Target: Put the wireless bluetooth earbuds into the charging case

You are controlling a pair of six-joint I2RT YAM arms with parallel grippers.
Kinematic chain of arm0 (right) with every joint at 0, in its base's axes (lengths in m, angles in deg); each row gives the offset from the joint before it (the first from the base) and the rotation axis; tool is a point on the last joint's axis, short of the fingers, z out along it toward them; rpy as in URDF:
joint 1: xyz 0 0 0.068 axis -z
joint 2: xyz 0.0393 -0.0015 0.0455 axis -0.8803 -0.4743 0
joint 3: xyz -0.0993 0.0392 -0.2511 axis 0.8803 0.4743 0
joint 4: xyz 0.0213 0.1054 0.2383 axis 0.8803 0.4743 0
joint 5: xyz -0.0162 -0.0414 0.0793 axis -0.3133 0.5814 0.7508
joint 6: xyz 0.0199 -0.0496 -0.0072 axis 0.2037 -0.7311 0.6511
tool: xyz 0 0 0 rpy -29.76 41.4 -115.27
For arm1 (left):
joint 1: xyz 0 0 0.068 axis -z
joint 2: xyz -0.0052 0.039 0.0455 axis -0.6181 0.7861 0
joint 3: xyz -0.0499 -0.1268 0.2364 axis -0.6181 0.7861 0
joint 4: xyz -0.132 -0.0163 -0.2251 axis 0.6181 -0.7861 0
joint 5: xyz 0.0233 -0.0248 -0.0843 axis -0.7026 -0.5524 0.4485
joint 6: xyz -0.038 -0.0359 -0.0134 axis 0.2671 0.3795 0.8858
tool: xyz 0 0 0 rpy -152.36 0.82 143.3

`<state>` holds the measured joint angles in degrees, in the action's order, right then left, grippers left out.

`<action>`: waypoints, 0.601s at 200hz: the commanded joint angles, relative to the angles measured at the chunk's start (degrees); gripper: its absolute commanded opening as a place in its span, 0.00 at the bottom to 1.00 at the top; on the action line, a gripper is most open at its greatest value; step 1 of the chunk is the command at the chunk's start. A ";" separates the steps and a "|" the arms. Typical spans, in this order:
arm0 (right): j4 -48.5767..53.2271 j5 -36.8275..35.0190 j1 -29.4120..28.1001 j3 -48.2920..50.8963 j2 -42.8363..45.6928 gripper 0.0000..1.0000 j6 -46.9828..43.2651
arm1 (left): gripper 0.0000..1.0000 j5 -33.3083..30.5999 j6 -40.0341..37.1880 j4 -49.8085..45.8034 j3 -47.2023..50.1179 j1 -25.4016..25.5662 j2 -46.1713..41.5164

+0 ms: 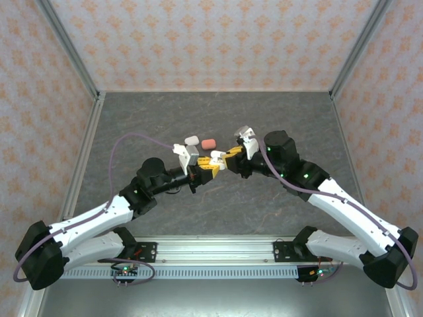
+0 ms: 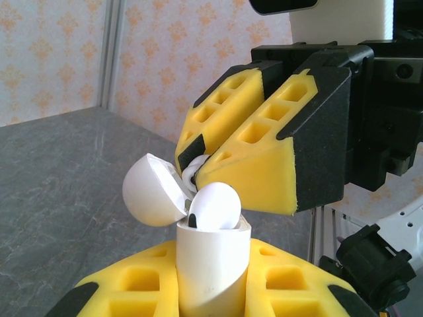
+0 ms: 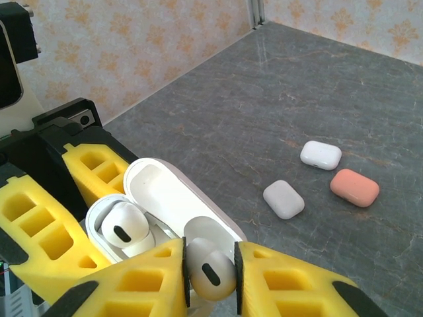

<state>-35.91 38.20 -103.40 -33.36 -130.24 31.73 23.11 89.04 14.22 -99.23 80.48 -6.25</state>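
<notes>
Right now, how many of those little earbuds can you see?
2. One earbud sits in the open case held by the left gripper; the other earbud is pinched by the right gripper. The closed cases might hide more.

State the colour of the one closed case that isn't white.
Coral-pink case; right wrist view.

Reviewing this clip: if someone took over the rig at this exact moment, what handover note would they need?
Left claw: shut on the open charging case, its lid tipped back.
Right claw: shut on a white earbud, held at the case's near socket.
Done: another earbud sits in the far socket.
Left: press the held one home and release. I cannot tell whether its stem has entered yet.
On the table: three closed cases lie apart, a white case, a pale grey case and a coral case.
</notes>
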 commanded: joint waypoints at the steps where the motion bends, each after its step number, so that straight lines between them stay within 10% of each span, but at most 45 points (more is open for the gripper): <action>1: 0.91 2.42 -0.61 -0.66 -0.71 0.23 0.93 | 0.00 -0.75 -0.14 3.92 -2.18 0.40 0.00; 120: 3.88 3.64 -0.65 -5.23 -3.90 0.31 3.74 | 0.00 -0.79 0.07 6.24 -0.87 0.36 -0.69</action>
<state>-33.83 39.55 -103.38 -36.55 -133.61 34.51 21.68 89.06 14.20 -99.23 80.46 -5.94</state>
